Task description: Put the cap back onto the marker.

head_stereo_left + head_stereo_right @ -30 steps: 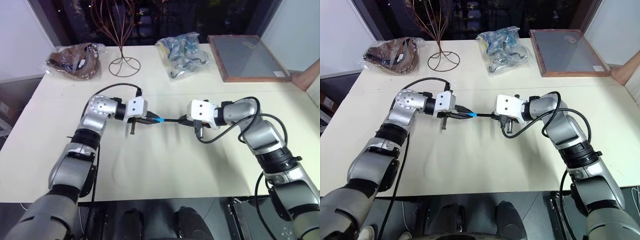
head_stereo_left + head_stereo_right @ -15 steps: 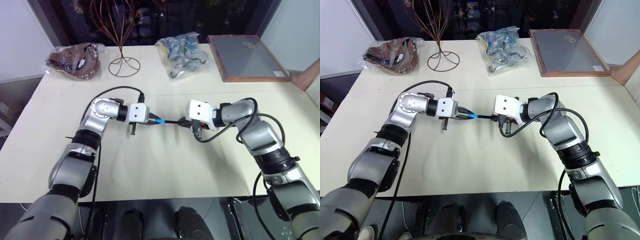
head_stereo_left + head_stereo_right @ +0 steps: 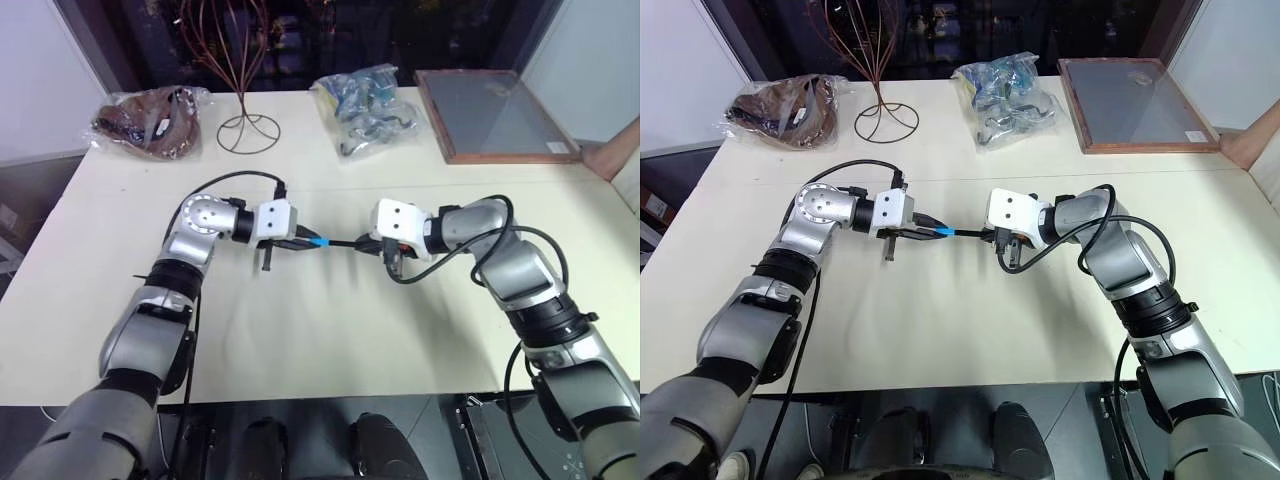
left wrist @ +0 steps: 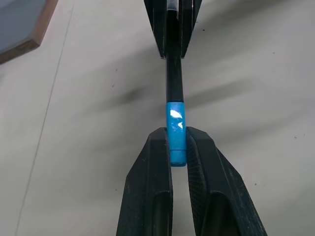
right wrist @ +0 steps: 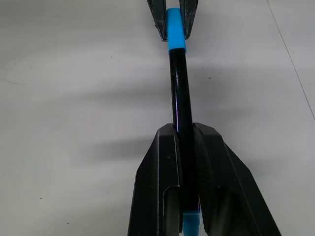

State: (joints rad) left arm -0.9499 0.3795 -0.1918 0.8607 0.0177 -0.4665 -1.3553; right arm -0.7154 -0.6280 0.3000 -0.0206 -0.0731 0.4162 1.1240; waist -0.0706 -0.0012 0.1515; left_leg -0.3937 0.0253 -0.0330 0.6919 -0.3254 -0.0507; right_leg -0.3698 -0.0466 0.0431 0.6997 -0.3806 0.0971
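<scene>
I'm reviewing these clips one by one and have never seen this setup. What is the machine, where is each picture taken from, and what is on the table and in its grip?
It is a two-armed humanoid robot. The two wide pictures come from its head, looking down over its arms; the two close-ups come from a camera on each wrist. The left gripper is shut on the cap, light blue. The right gripper is shut on the marker, thin and black. Cap and marker meet in one line above the white table. At the table's far edge lie a wire stand, two plastic bags and a framed board.
</scene>
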